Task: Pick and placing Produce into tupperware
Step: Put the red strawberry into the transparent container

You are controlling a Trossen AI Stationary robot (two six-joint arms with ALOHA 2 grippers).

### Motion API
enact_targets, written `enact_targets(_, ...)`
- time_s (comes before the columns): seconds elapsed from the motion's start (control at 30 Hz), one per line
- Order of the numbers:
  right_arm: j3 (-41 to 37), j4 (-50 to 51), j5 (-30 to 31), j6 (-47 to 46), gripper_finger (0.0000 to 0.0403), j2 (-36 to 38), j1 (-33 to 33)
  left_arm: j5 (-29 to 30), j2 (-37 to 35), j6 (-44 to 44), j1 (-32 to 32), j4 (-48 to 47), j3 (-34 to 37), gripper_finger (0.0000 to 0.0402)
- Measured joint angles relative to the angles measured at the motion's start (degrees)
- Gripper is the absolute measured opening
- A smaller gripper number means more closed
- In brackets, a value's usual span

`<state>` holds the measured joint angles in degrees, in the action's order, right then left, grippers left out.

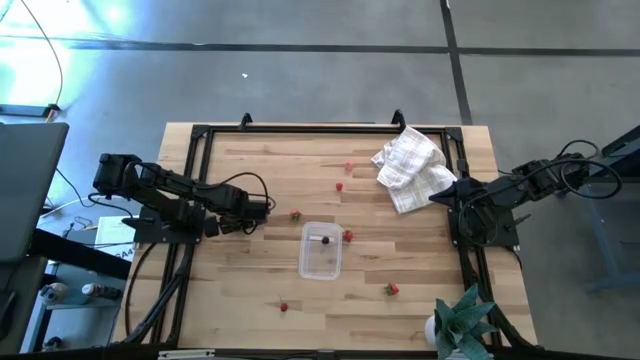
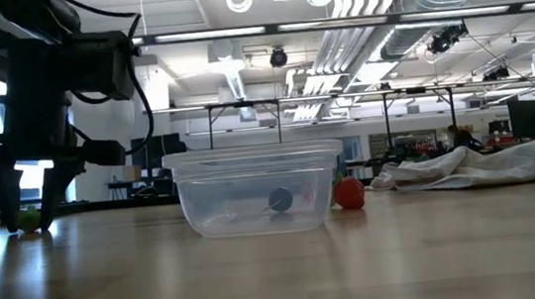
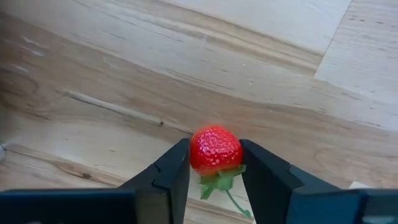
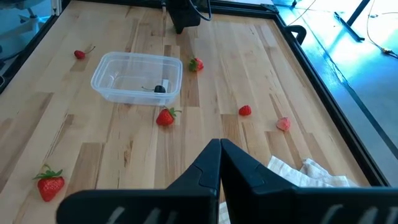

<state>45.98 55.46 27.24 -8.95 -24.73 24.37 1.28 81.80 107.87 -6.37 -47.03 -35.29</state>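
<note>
High view: the tupperware (image 1: 321, 250) stood near the middle of the counter (image 1: 250, 170) with one dark piece (image 1: 325, 239) inside it; red berries lay loose around it, one (image 1: 348, 236) just beside its wall, others (image 1: 391, 289) well apart, and a white cloth (image 1: 410, 168) lay at the far right. Low view: the dark piece (image 2: 281, 200) rested on the container floor. Left wrist view: the left claw (image 3: 214, 171) stood astride a strawberry (image 3: 215, 150), fingers at both its sides, the berry seemingly on the wood. Right wrist view: the right claw (image 4: 220, 163) waited closed and empty. Judged progress: one piece placed, about seven left.
</note>
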Motion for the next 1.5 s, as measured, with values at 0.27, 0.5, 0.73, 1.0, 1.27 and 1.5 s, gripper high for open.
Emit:
enact_targets(0.27, 0.00, 0.00, 0.00, 0.00, 0.0000, -0.01, -0.01, -0.16, 0.00, -0.07, 0.00, 0.18, 0.00, 0.0112)
enact_targets(0.5, 0.00, 0.00, 0.00, 0.00, 0.0000, 0.00, -0.01, 0.27, 0.20, -3.02, 0.00, -0.39, -0.94, 0.0120)
enact_targets(0.73, 0.00, 0.00, 0.00, 0.00, 0.0000, 0.00, -0.01, 4.57, 0.22, -7.11, -0.04, 1.04, -3.01, 0.0102)
enact_targets(1.0, 0.00, 0.00, 0.00, 0.00, 0.0000, 0.00, 0.00, 11.45, 0.17, -17.91, -0.04, 0.82, -9.40, 0.0119)
enact_targets(1.27, 0.00, 0.00, 0.00, 0.02, 0.0000, 0.00, 0.02, 19.36, 0.15, -37.94, 0.00, 0.69, -21.96, 0.0104)
enact_targets(1.5, 0.00, 0.00, 0.00, 0.01, 0.0000, 0.00, 0.01, 22.09, 0.07, -61.54, 0.00, 0.83, -35.30, 0.0117)
